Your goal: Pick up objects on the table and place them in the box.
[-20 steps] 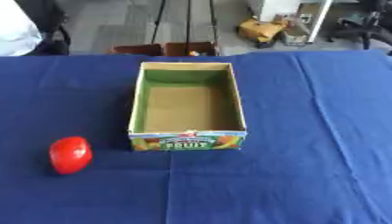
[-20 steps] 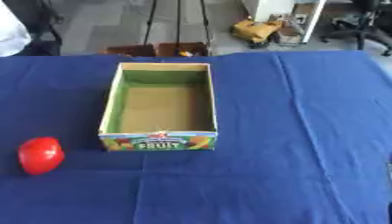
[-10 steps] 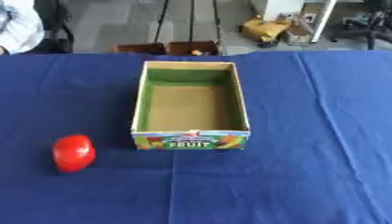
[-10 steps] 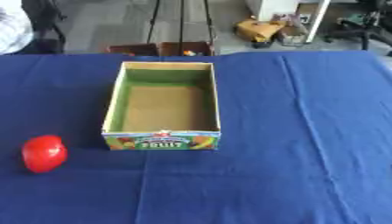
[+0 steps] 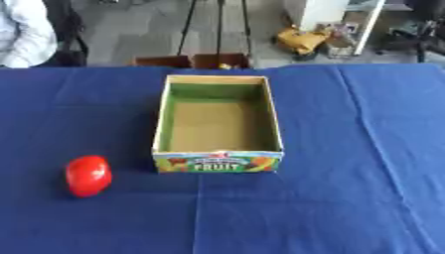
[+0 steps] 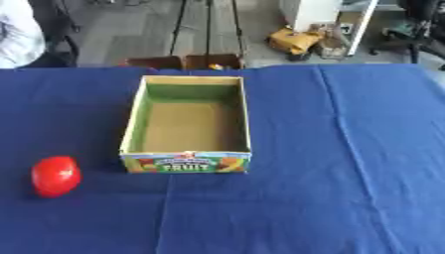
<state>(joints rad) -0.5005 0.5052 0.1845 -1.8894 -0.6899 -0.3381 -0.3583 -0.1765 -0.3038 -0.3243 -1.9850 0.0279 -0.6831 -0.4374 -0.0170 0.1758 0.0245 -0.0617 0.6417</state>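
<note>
A red rounded object point(image 5: 88, 175) lies on the blue tablecloth at the near left. To its right, in the middle of the table, stands an open cardboard box point(image 5: 217, 161) with green inner walls, a brown floor and the word FRUIT on its front. Nothing lies inside the box. Neither of my hands shows in either view.
The blue cloth point(image 5: 347, 188) covers the whole table, with creases running across it. Beyond the far edge are a brown crate point(image 5: 193, 60), tripod legs, a yellow item on the floor and a seated person at the far left.
The whole picture has shifted slightly downward, so the camera has tilted. The box and the red object keep their places on the cloth.
</note>
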